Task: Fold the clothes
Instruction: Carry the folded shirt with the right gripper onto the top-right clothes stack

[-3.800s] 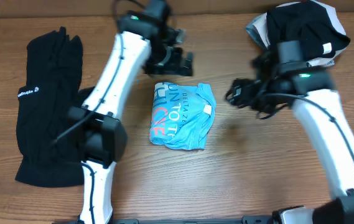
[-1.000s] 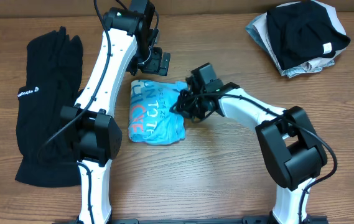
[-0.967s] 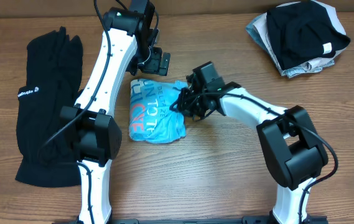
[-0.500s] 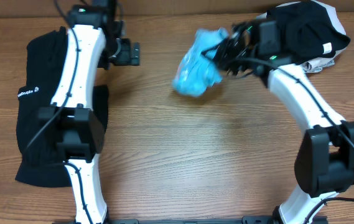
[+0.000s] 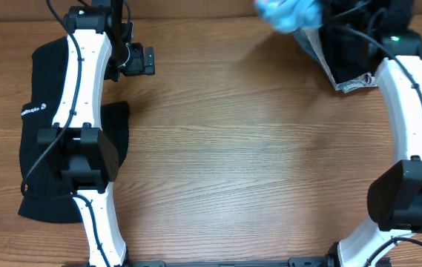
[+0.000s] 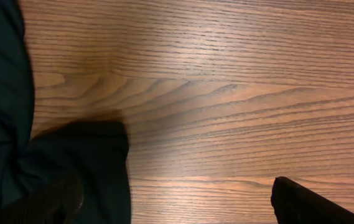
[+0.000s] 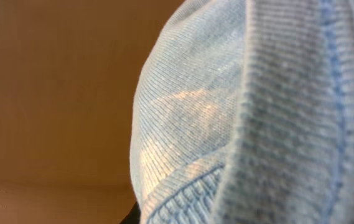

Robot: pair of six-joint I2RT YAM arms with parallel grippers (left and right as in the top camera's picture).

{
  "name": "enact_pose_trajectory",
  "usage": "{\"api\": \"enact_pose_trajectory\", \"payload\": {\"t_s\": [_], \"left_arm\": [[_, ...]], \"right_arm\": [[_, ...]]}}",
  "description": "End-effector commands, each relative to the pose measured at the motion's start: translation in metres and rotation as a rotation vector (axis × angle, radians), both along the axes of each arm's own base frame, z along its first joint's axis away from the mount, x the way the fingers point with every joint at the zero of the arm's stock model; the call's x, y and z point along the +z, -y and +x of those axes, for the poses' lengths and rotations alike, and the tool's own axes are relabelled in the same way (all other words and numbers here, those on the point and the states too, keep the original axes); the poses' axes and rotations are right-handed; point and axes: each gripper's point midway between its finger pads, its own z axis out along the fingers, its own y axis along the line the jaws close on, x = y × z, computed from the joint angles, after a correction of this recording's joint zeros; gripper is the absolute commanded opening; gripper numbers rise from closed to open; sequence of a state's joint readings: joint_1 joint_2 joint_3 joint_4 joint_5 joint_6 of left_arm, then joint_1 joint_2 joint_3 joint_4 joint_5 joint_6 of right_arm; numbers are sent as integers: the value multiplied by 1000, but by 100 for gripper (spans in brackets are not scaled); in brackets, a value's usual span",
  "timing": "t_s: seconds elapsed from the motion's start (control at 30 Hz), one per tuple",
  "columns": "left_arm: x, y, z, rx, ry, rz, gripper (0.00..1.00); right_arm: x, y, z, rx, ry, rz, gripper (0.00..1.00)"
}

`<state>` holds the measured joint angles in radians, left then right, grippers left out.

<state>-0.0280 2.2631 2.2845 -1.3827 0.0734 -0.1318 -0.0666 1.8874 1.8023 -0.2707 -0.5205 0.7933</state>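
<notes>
The right gripper (image 5: pixel 316 16) seems closed on the bunched blue T-shirt (image 5: pixel 288 12), in the air at the far edge beside the pile (image 5: pixel 348 80). Better to lower it flat before releasing. The left gripper (image 6: pixel 183 199) hangs wide open, empty, over the table beside the black garment (image 5: pixel 40 111).

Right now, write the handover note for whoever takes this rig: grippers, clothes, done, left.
Left gripper: open, empty, over the table beside the black garment.
Right gripper: seems shut on the light blue T-shirt, held bunched in the air by the clothes pile at far right.
Done: no fold can be confirmed.
Left: set the T-shirt down; fold the black garment, probably next.
</notes>
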Motion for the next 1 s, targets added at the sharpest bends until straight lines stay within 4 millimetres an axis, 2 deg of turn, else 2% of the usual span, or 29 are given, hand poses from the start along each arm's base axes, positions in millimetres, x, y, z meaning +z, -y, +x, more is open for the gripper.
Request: {"api": "enact_pose_trajectory", "payload": {"t_s": [0.0, 0.1, 0.23, 0.33, 0.43, 0.63, 0.7, 0.77, 0.83, 0.97], "left_arm": [[5, -1, 5, 16, 20, 3, 100], [5, -1, 5, 16, 20, 3, 100], [5, -1, 5, 16, 21, 3, 100], [5, -1, 5, 16, 21, 3, 100], [5, -1, 6, 16, 24, 3, 100], [6, -1, 10, 16, 43, 2, 100], [6, -1, 13, 16, 53, 1, 100], [7, 0, 15, 15, 63, 1, 100], [7, 0, 16, 15, 67, 1, 100], [7, 0, 16, 14, 67, 1, 100]], "right_arm": [[45, 39, 4, -140, 111, 15, 4], [49, 63, 13, -202, 149, 36, 4], [40, 96, 28, -268, 154, 123, 4], [16, 116, 38, -293, 106, 180, 4], [-16, 134, 42, -317, 26, 195, 4], [-69, 160, 27, -364, -156, 116, 4], [-93, 166, 17, -399, -251, 69, 4], [-121, 177, 1, -461, -369, -9, 18], [-137, 186, -11, -493, -433, -90, 31], [-161, 207, -36, -544, -548, -276, 82]]}}
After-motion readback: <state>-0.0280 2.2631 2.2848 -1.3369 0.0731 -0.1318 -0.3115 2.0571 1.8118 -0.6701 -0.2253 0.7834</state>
